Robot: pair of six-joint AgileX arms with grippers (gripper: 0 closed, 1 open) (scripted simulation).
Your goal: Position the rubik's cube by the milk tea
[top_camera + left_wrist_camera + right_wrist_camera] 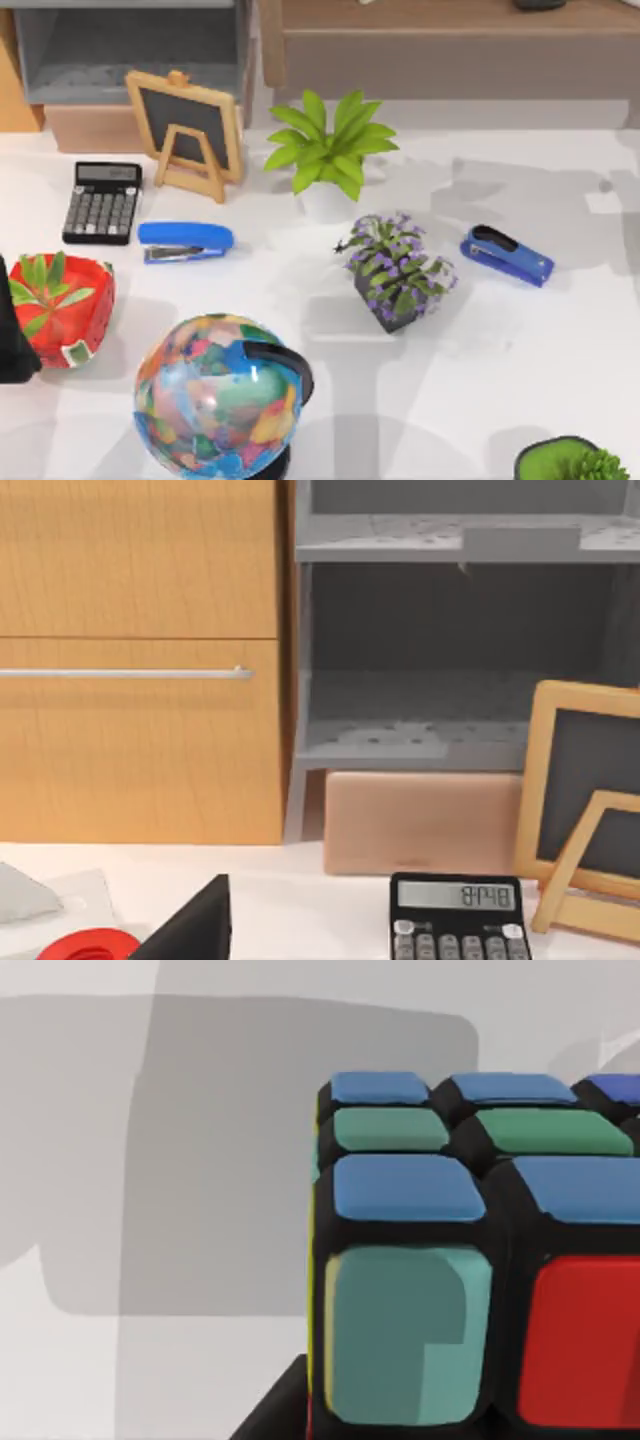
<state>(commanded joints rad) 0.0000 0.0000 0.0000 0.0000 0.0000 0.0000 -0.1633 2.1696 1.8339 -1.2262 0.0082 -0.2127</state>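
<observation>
Close before my right wrist camera sits the rubik's cube, with blue and green tiles on its upper face, a teal and a red tile on the face towards the camera, and a thin yellow strip along one side edge. Pale desk lies behind it under a broad grey shadow. A black part touches the cube's lower corner, but I cannot tell what it is, nor how my right fingers stand. From above, my left arm is a dark shape at the desk's left edge, just beside the red pot with its green leaves. I cannot tell how my left fingers stand either. The left wrist view looks across the desk at the calculator, the small framed chalkboard, a grey shelf unit and a wooden cabinet. Also on the desk, seen from above, are a blue stapler beside the calculator, a leafy green plant, a purple-flowered plant, a second blue stapler to the right, and a many-coloured globe near the front.
</observation>
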